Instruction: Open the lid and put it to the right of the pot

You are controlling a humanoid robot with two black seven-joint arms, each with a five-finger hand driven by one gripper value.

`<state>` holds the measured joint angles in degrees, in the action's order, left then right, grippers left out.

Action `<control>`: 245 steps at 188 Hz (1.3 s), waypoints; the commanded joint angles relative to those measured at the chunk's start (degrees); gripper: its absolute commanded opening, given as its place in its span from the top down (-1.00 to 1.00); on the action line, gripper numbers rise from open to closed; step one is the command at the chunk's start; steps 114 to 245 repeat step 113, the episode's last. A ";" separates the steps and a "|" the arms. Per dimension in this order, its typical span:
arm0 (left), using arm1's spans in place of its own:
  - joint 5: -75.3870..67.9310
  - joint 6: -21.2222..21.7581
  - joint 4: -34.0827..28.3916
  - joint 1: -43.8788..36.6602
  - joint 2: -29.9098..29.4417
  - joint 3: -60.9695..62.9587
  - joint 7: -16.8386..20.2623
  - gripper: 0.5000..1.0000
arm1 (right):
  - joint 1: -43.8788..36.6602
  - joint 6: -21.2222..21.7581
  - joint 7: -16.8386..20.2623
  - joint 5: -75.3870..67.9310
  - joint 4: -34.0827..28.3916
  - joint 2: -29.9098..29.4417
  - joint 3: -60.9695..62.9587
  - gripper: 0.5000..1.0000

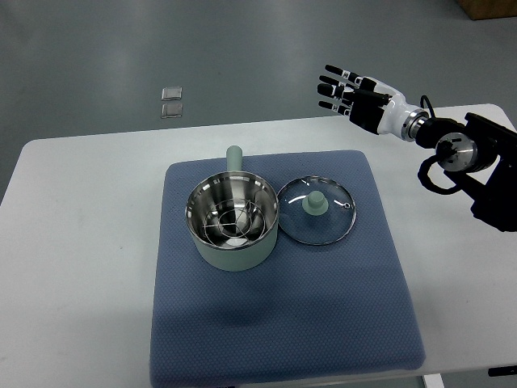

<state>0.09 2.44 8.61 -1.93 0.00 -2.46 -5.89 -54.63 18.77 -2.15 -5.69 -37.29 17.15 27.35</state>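
A pale green pot (233,221) with a steel inside and a green handle pointing away stands uncovered on the blue mat (283,323). Inside it lies a wire rack. The glass lid (317,210) with a green knob lies flat on the mat just right of the pot, its rim touching or nearly touching the pot. My right hand (339,90) hovers high beyond the table's far edge, up and to the right of the lid, with its fingers spread and holding nothing. The left arm does not show.
The blue mat covers the middle of a white table (81,242). Two small clear squares (171,102) lie on the grey floor beyond the table. The right arm's black body (485,174) hangs over the table's right end.
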 commanded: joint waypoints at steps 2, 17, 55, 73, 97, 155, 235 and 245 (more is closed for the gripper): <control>0.00 0.02 0.00 0.00 0.00 0.00 0.00 -1.00 | 1.46 0.21 0.13 -0.38 0.11 -0.10 -0.01 -0.72; 0.00 -0.07 0.00 0.00 0.00 0.00 0.00 -1.00 | 2.51 0.39 -0.13 -0.38 0.20 -0.27 0.08 -0.72; 0.00 0.02 0.00 0.00 0.00 0.00 0.00 -1.00 | 3.75 -0.84 -0.75 0.32 0.11 -0.36 -0.01 -0.72; 0.00 0.02 0.00 0.00 0.00 0.00 0.00 -1.00 | 4.10 -0.84 -0.75 0.41 0.29 -0.36 -0.01 -0.72; 0.00 0.02 0.00 0.00 0.00 0.00 0.00 -1.00 | 4.89 -0.75 -0.75 0.32 0.20 -0.45 -0.01 -0.72; 0.00 0.02 0.00 0.00 0.00 0.00 0.00 -1.00 | 5.59 -0.67 -1.01 0.15 0.11 -1.59 0.16 -0.72; 0.00 0.02 0.00 0.00 0.00 0.00 0.00 -1.00 | 5.59 -0.67 -1.01 0.15 0.11 -1.59 0.16 -0.72; 0.00 0.02 0.00 0.00 0.00 0.00 0.00 -1.00 | 5.59 -0.67 -1.01 0.15 0.11 -1.59 0.16 -0.72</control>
